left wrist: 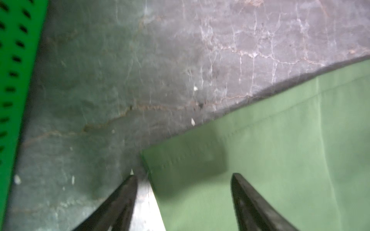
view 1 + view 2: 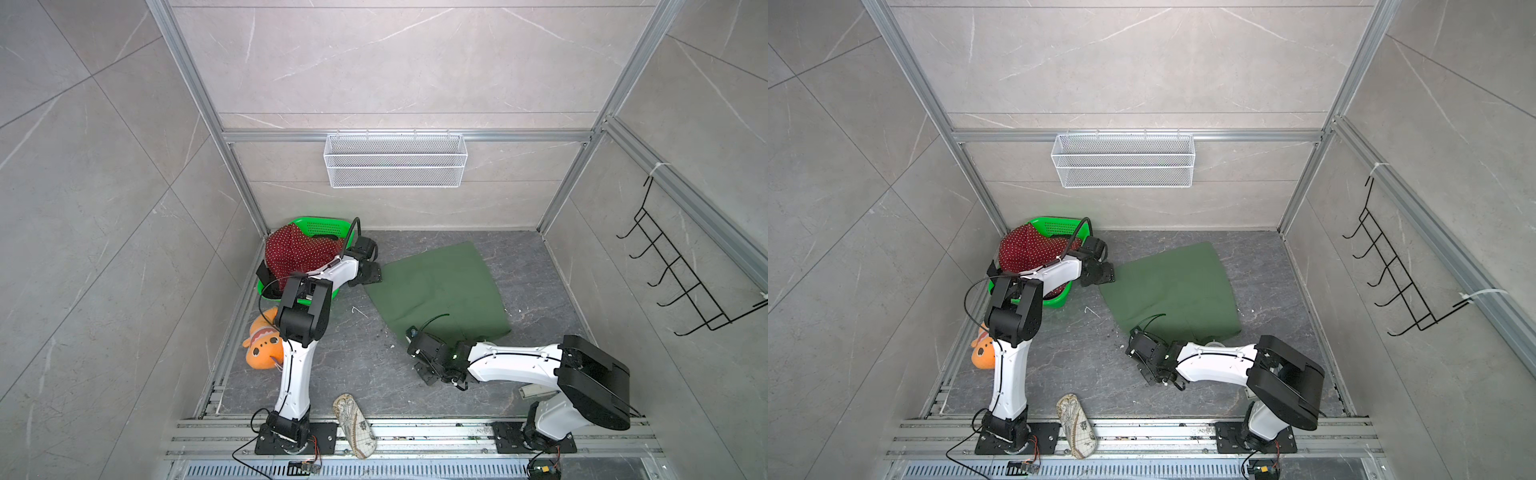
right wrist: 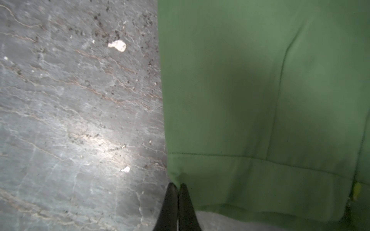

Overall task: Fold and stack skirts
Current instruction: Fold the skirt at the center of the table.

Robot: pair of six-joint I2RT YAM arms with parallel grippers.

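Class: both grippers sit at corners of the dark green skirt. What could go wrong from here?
1. The right gripper seems to pinch only the very corner of the dark green skirt; it may slip on lifting.
2. The left gripper is open with one finger off the cloth; closing could miss the corner.

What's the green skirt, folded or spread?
Spread: the green skirt lies flat and wide on the floor, nothing doubled over.

The right arm (image 2: pixel 430 348) hides the near corner of the dark green skirt (image 2: pixel 440 286) in both top views.
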